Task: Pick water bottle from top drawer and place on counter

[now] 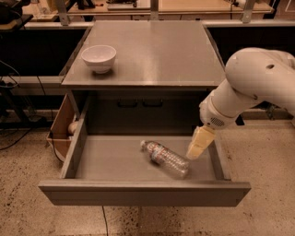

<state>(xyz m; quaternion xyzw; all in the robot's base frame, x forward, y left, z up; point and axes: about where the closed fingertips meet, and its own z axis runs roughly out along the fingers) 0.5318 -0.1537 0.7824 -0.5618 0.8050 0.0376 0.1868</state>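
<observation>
The water bottle (165, 158) lies on its side in the open top drawer (115, 159), right of the middle, its white cap pointing to the back left. My gripper (198, 145) hangs from the white arm inside the drawer's right part, its cream fingers pointing down just right of the bottle's base end and not touching it. The grey counter (156, 50) tops the cabinet above the drawer.
A white bowl (98, 57) stands on the counter's left side. A brown cardboard box (62, 129) sits on the floor left of the drawer. The drawer's right wall (220, 159) is close beside the gripper. Wooden workbenches (184, 7) stand behind.
</observation>
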